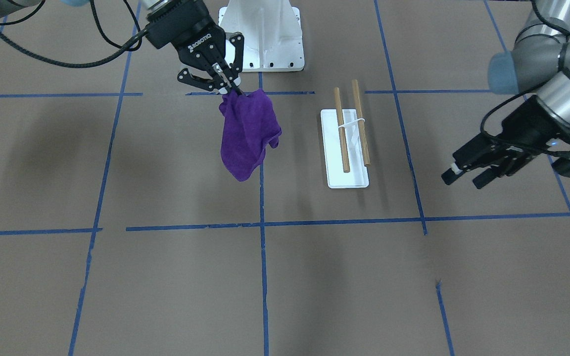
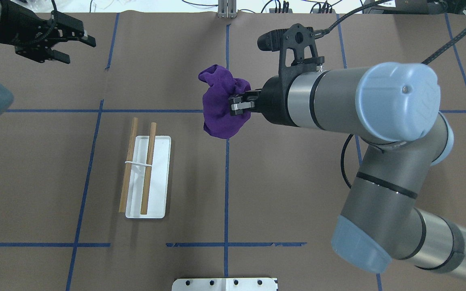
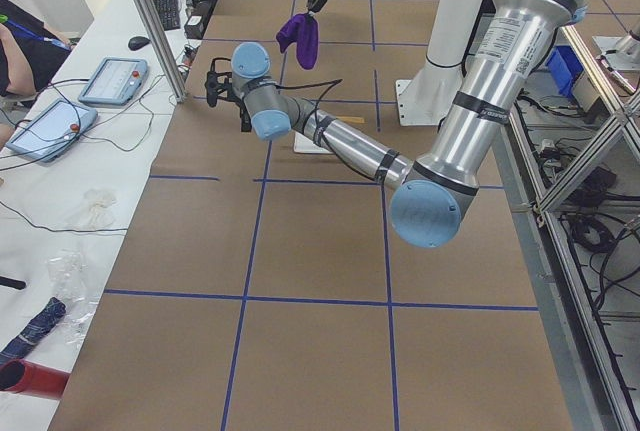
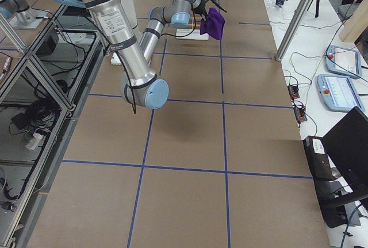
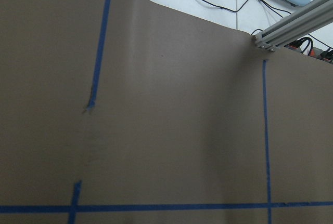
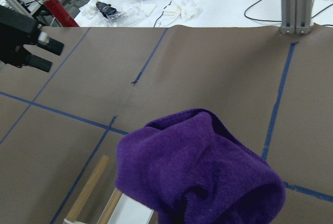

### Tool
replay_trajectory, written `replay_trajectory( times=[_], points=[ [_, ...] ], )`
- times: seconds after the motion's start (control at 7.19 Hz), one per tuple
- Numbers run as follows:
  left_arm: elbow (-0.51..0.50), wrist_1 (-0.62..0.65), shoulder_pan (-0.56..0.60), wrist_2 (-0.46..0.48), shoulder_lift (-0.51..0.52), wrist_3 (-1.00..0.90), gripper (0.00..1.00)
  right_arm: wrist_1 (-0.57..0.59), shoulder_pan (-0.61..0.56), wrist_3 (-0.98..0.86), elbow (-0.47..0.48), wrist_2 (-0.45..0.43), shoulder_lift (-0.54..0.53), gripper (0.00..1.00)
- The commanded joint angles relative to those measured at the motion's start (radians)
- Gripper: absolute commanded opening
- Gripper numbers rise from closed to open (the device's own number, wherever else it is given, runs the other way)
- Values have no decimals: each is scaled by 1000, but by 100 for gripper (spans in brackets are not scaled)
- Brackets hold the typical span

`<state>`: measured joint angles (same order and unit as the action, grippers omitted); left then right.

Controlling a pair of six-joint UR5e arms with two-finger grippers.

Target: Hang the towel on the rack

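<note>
Right fingers (image 2: 236, 106) are clenched on the towel (image 2: 219, 109), pinching one bunched edge. The towel hangs crumpled below them, off the worktop (image 2: 281, 182), over its middle, about halfway between the two long edges. The rack (image 2: 161, 173) stands on the worktop beside the towel, on the robot's left, not touching it. Its white base lies flat and its two wooden rods (image 2: 149, 167) run parallel, both bare. Left fingers (image 2: 83, 39) are spread apart and hold nothing. They hover towards the operators' edge, nearer the worktop's middle than the robot's left end, not far from the rack. White pedestal (image 1: 265, 39) sits at the middle of the robot's edge.
</note>
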<state>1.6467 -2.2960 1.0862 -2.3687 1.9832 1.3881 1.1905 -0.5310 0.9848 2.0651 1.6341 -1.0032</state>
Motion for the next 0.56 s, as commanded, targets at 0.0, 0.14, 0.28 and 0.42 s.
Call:
replay_trajectory(
  times=[0.0, 0.14, 0.28, 0.42],
  points=[
    [1, -51, -107, 2, 86, 303, 100, -90, 119, -23, 0, -115, -2, 0],
    [1, -104, -138, 2, 101, 428, 100, -95, 143, -17, 1, -152, 3, 0],
    [-2, -178, -169, 3, 103, 528, 100, -97, 146, -23, 1, -154, -3, 0],
    [-8, -197, -192, 28, 126, 572, 100, -129, 161, -23, 0, -155, -6, 0]
  ],
)
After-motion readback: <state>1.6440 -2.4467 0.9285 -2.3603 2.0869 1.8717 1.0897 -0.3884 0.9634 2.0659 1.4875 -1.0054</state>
